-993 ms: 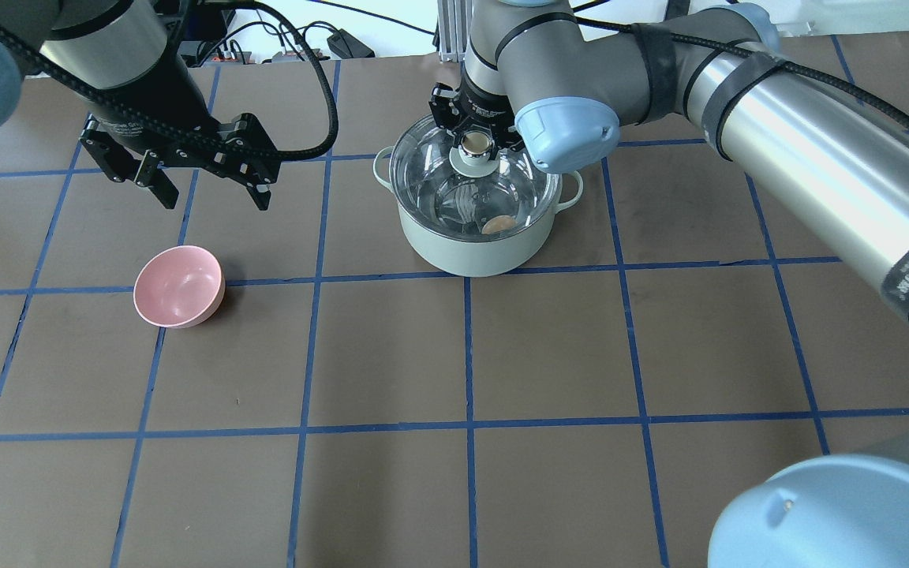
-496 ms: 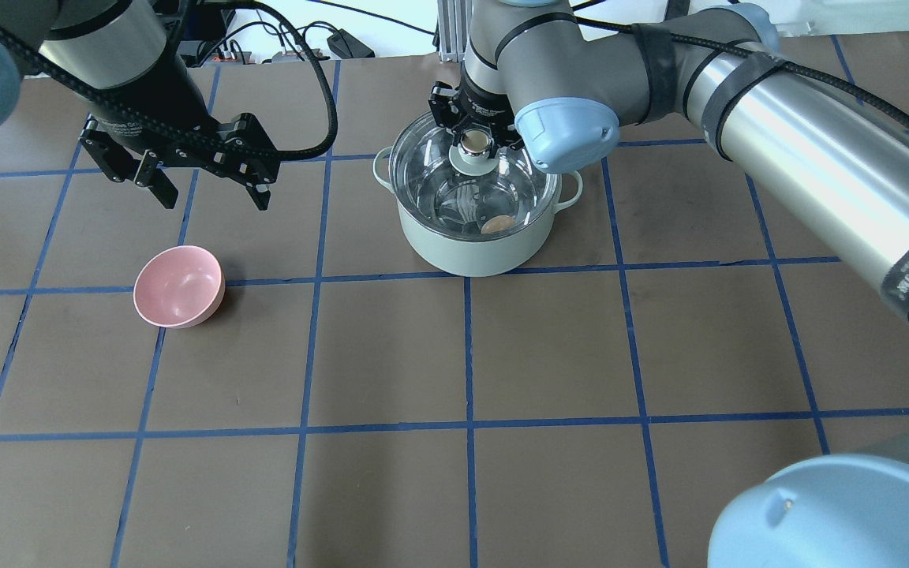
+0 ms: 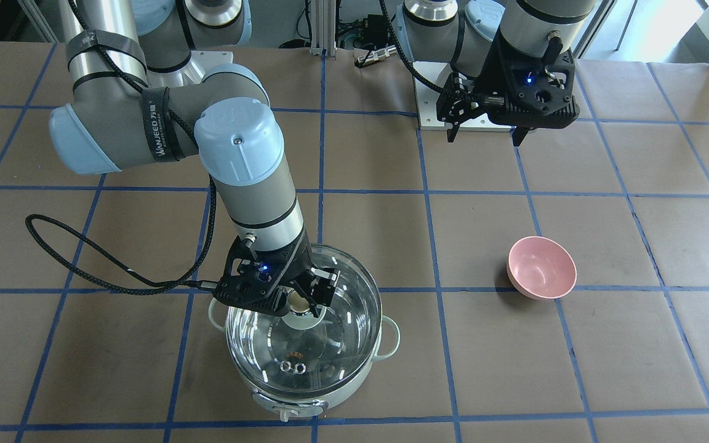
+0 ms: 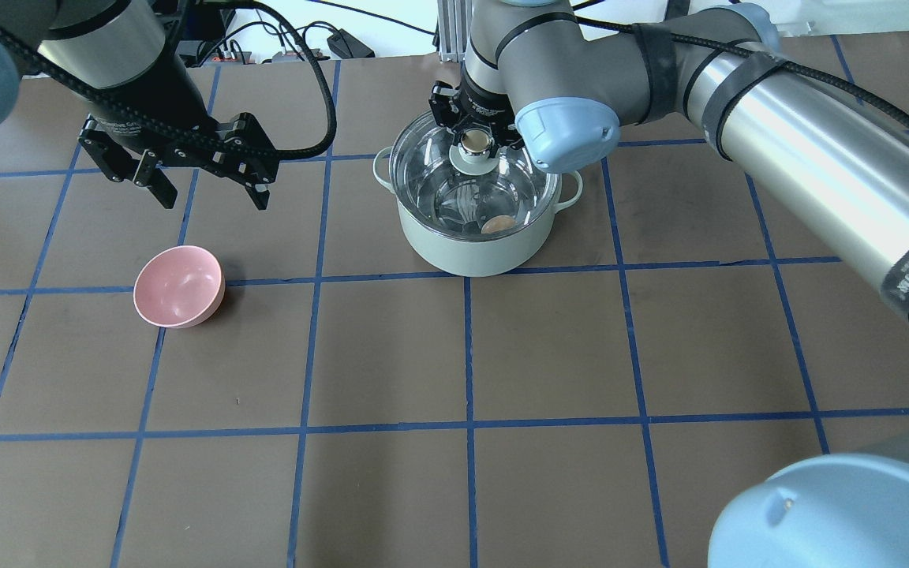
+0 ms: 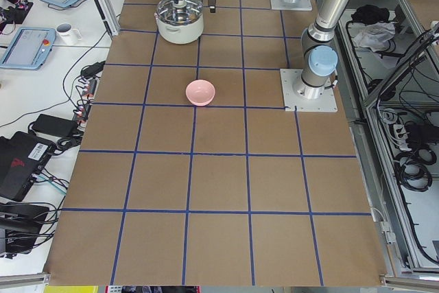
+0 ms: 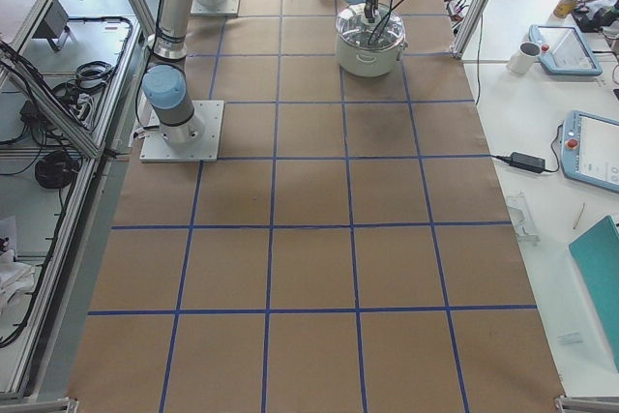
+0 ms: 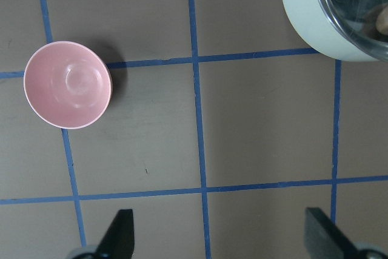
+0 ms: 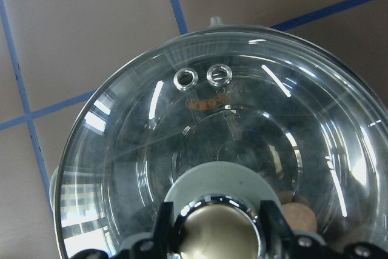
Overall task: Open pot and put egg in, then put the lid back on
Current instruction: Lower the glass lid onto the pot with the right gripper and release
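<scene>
The mint-green pot [image 4: 470, 254] stands at the far middle of the table, and also shows in the front view [image 3: 305, 401]. The clear glass lid [image 4: 431, 177] sits on its rim. The tan egg [image 4: 498, 224] lies inside, seen through the glass, and also shows in the right wrist view [image 8: 295, 213]. My right gripper [image 4: 473, 142] is straight above the pot. Its fingers [image 8: 165, 225] are shut on the lid's beige knob [image 8: 218, 232]. My left gripper [image 4: 214, 199] hangs open and empty above the table, left of the pot.
A small empty pink bowl [image 4: 178, 285] stands on the table left of the pot, below my left gripper, and shows in the left wrist view [image 7: 66, 84]. Blue tape lines grid the brown table. Cables and a mount lie along the far edge.
My right gripper and the lid's knob have not moved. The left gripper has not moved either. The pot, egg and bowl have not moved.
</scene>
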You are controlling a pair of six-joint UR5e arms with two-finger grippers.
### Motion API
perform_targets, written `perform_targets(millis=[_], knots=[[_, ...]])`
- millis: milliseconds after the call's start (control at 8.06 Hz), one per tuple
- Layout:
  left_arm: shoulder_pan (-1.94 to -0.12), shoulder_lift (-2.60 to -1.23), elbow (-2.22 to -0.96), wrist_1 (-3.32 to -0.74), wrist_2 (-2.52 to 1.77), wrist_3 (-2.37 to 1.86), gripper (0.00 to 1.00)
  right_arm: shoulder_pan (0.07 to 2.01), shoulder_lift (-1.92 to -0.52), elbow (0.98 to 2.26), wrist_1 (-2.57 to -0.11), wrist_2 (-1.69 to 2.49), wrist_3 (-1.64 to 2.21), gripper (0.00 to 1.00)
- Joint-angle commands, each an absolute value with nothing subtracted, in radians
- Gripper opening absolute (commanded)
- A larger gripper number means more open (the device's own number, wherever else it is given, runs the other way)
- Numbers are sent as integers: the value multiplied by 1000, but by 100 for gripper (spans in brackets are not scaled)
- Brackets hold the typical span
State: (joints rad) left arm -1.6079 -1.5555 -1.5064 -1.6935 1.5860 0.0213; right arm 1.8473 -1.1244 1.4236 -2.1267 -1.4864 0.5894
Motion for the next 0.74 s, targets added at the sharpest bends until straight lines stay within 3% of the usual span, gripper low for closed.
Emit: perform_targets(millis=[0, 124, 620], knots=[[-1608, -1555, -1506, -1694, 1586, 21, 100, 1848, -1123, 1425, -2128, -1486, 592, 87], [-1608, -1555, -1506, -1694, 1586, 21, 100, 1847, -1124, 1425, -2128, -1486, 594, 100], [-1606, -1555, -1506, -1694, 1586, 25, 100, 1774, -1196, 1420, -2082, -1488, 424, 100]])
